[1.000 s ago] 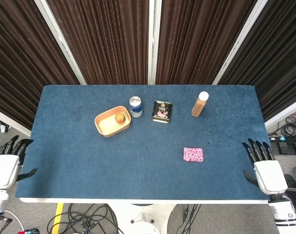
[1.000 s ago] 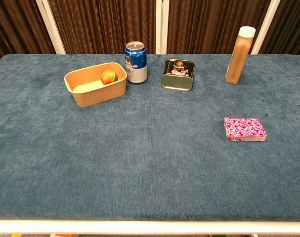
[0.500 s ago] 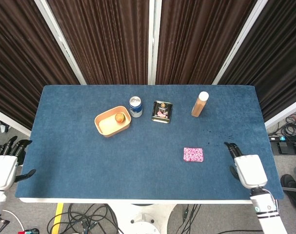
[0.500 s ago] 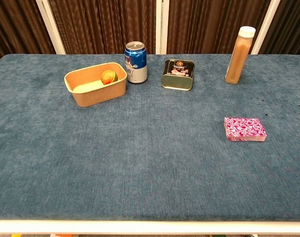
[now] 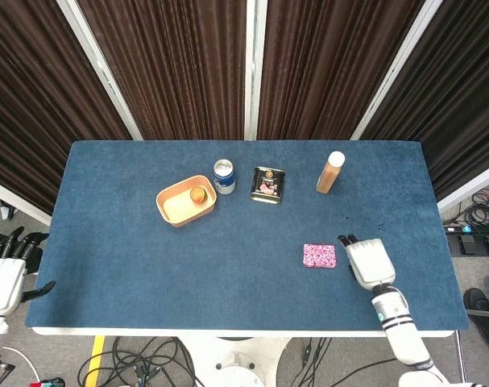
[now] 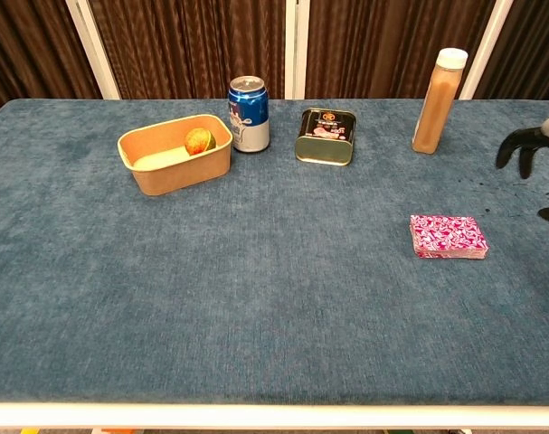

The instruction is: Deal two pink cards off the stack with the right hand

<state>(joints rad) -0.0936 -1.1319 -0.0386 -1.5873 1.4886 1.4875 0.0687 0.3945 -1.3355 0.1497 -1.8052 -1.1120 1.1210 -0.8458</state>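
Observation:
The pink card stack lies flat on the blue table, right of centre, and shows in the chest view as a patterned pink stack. My right hand hovers just to the right of the stack, fingers apart and holding nothing; only its dark fingertips enter the chest view at the right edge. My left hand stays off the table's left front corner, fingers spread and empty.
A tan bowl with a small fruit sits left of centre. A blue can, a dark tin and a brown bottle stand along the far side. The table edge runs along the front.
My right hand has moved left from beyond the table's right edge to beside the card stack. The left hand has hardly moved. The cards have not moved.

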